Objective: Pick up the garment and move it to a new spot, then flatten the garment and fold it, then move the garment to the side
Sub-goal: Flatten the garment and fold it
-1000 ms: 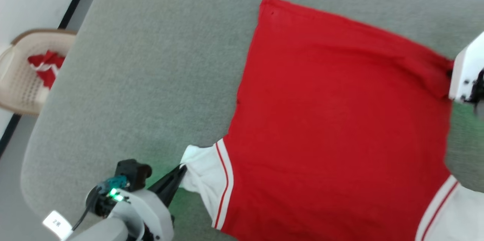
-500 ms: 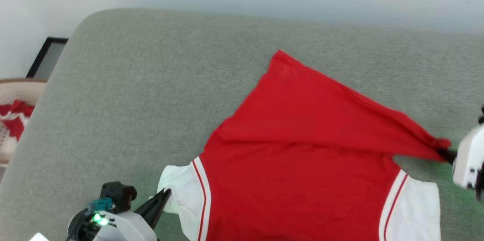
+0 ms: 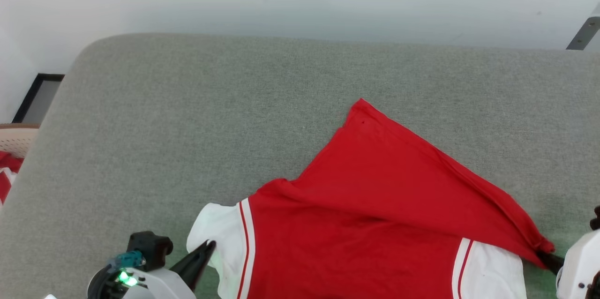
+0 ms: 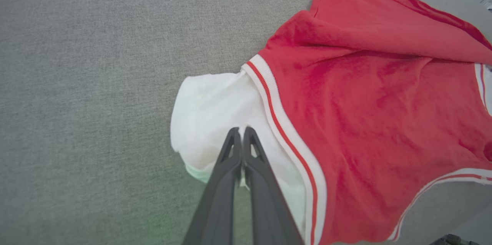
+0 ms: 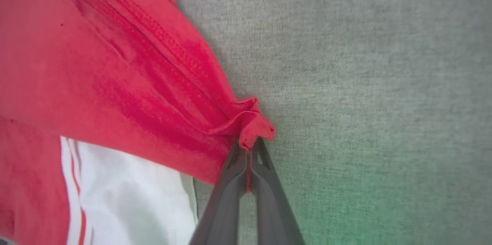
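Well, both pincers are squeezed shut. The left pincer (image 4: 241, 131) pinches a white sleeve (image 4: 207, 122) of the garment (image 4: 365, 103), and a bit of white cloth shows between its two dark fingers. The right pincer (image 5: 249, 145) pinches a bunched red corner (image 5: 253, 126) of the same garment. The red cloth it pulls lies partly over the other white sleeve (image 5: 127, 187). The garment lies on the grey surface (image 3: 187, 102), on the robot's side of it, with one far corner (image 3: 363, 111) pointing away. I count one garment, two white sleeves and two pincers. The head view shows both sleeves at once. It also shows a pale basket (image 3: 16, 135) at the left edge with a red-and-white cloth (image 3: 4, 172) in it. The right wrist view shows the stitched hem (image 5: 153, 45) up close.
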Controlling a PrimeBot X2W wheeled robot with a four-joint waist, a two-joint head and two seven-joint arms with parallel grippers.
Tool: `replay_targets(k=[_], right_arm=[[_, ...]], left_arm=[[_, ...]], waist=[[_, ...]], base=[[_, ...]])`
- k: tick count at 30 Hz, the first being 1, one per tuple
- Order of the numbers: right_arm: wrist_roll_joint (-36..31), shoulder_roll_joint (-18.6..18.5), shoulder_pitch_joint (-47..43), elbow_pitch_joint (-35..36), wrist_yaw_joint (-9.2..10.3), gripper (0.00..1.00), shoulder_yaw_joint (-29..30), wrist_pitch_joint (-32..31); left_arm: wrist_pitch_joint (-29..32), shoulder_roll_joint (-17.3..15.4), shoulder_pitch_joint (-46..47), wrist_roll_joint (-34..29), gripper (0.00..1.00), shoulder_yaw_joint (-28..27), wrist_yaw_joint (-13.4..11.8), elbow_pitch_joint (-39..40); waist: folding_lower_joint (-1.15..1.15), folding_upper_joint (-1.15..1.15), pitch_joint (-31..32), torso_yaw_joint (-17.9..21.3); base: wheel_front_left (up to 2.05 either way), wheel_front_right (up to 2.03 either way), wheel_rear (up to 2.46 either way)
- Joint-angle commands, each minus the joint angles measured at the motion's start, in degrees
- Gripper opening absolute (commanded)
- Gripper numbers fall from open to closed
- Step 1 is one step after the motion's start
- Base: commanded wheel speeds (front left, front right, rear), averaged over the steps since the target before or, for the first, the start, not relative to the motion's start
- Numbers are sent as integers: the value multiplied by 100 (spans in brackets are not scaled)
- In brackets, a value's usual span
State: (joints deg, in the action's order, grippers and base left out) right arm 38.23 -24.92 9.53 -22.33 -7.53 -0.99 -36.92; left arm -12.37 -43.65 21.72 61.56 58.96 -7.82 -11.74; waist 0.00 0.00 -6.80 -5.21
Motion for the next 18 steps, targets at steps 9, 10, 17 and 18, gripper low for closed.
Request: replay_targets(k=[9,10,17,18], right_arm=[[-256,386,-497,-166,8,22,142,-39],[-273,393,-497,-170,8,33,155,-29],[-466,329,-436,52,10,100,175,-83],[-473,314,-422,108,10,100,182,-109]], left_arm=[[30,5,-61,36,0,29,-42,17],[29,6,-63,34,0,29,-37,18],[4,-6,-100,50,0,32,-72,51],[0,-6,-111,52,0,32,-81,58]], waist=[[0,0,81,7],[0,0,91,9],[0,0,146,52],[0,0,152,55]], base=[[0,0,0],[0,0,0],[0,0,0],[0,0,0]])
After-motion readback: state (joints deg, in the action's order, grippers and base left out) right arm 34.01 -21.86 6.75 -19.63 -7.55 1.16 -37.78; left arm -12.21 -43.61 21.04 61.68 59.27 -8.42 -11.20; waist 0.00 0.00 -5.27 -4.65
